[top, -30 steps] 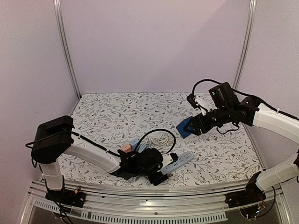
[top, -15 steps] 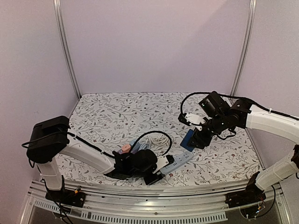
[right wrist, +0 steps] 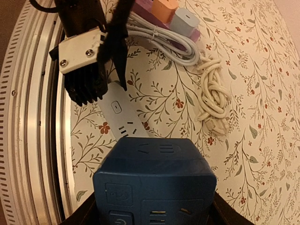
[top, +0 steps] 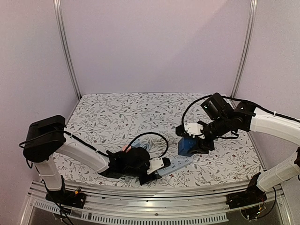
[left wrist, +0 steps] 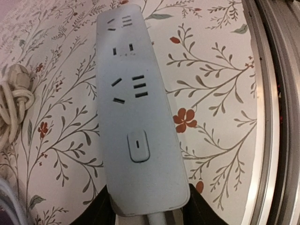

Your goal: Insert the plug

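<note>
A white power strip (left wrist: 136, 108) lies flat on the floral table; it also shows in the top view (top: 174, 164) and the right wrist view (right wrist: 123, 121). My left gripper (top: 151, 170) is shut on the strip's cable end, its dark fingers either side of it. My right gripper (top: 193, 142) is shut on a dark blue cube plug adapter (right wrist: 155, 183), which hangs just above the strip's far end (top: 187, 146). The adapter's prongs are hidden beneath it.
A coiled white cable with its plug (right wrist: 214, 101) lies beyond the strip. A purple block with an orange and a grey piece (right wrist: 171, 16) sits behind the left gripper, partly visible in the top view (top: 127, 147). The table's metal rail (left wrist: 274, 93) runs alongside the strip.
My right gripper has carried the blue adapter down, from mid-air to just over the strip's far end. My left gripper and the strip have shifted slightly left.
</note>
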Robot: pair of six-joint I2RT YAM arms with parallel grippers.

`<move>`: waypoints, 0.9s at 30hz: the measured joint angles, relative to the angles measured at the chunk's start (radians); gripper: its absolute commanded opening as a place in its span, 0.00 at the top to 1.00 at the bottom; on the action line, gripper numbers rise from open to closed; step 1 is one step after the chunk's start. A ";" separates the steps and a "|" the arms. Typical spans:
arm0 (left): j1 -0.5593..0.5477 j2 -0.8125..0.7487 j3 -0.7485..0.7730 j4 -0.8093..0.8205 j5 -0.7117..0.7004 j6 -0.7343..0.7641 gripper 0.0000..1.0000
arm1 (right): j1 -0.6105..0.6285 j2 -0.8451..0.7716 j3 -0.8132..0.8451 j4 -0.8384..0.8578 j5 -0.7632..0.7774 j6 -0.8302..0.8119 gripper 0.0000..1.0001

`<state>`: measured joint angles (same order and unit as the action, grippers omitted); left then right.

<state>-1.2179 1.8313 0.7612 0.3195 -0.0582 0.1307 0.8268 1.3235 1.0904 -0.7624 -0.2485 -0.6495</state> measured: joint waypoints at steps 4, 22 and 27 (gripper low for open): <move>0.017 0.000 -0.008 0.015 0.048 0.056 0.73 | 0.040 0.005 -0.007 -0.001 -0.068 -0.055 1.00; 0.034 -0.027 -0.076 0.083 0.153 0.152 0.65 | 0.148 0.106 -0.007 -0.031 -0.108 -0.139 1.00; 0.035 -0.027 -0.089 0.104 0.157 0.152 0.47 | 0.148 0.157 -0.003 -0.008 -0.110 -0.156 1.00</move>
<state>-1.1831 1.8046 0.6727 0.4236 0.0986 0.2829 0.9752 1.4807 1.0878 -0.7704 -0.3584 -0.8051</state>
